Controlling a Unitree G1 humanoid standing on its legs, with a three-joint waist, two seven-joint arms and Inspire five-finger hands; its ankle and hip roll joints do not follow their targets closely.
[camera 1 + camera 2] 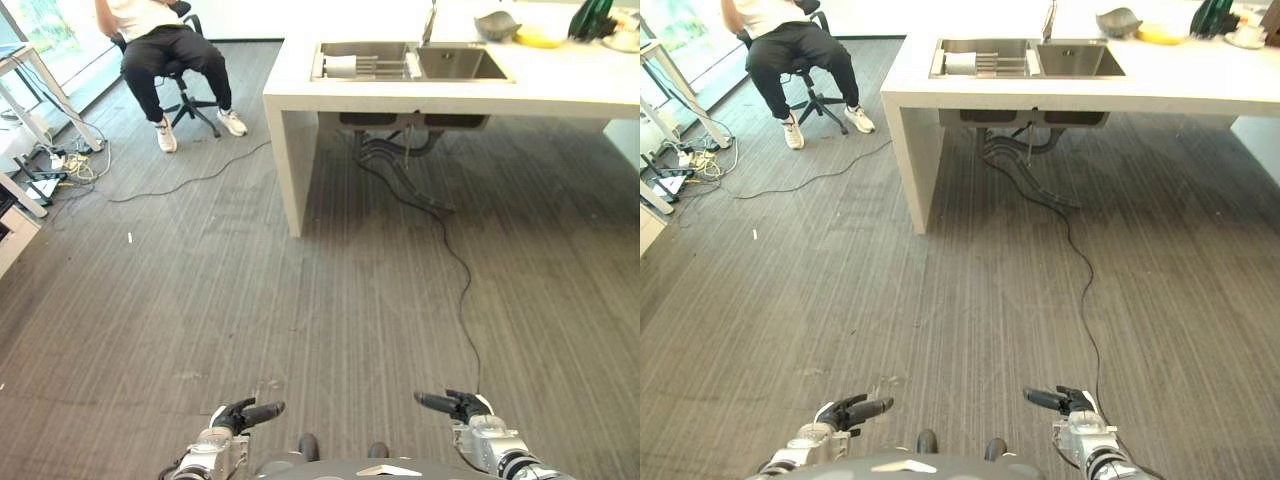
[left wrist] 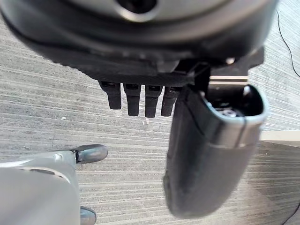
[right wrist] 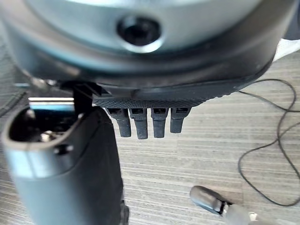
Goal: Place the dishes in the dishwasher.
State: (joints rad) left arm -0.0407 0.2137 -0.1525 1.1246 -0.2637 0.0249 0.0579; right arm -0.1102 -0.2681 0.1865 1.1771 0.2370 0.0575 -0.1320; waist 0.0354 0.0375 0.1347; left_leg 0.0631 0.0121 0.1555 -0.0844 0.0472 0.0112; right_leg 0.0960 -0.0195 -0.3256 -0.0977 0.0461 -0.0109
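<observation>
From the left eye view I see a white counter (image 1: 300, 95) across the grey carpet, well apart from me, with a double sink (image 1: 410, 62) set in its top. A pale dish (image 1: 341, 67) lies in the sink's left basin on a rack; a grey bowl (image 1: 497, 24) and a yellow item (image 1: 541, 37) sit on the counter beyond the sink. A person (image 1: 165, 45) sits on an office chair left of the counter, and a black cable (image 1: 445, 235) trails over the floor from under the sink.

In the right eye view my left hand (image 1: 845, 413) and right hand (image 1: 1065, 401) hang low over bare carpet, far short of the counter.

In the left wrist view, the fingers (image 2: 133, 98) are straight, holding nothing.

In the right wrist view, the fingers (image 3: 140, 123) are likewise straight and empty.
</observation>
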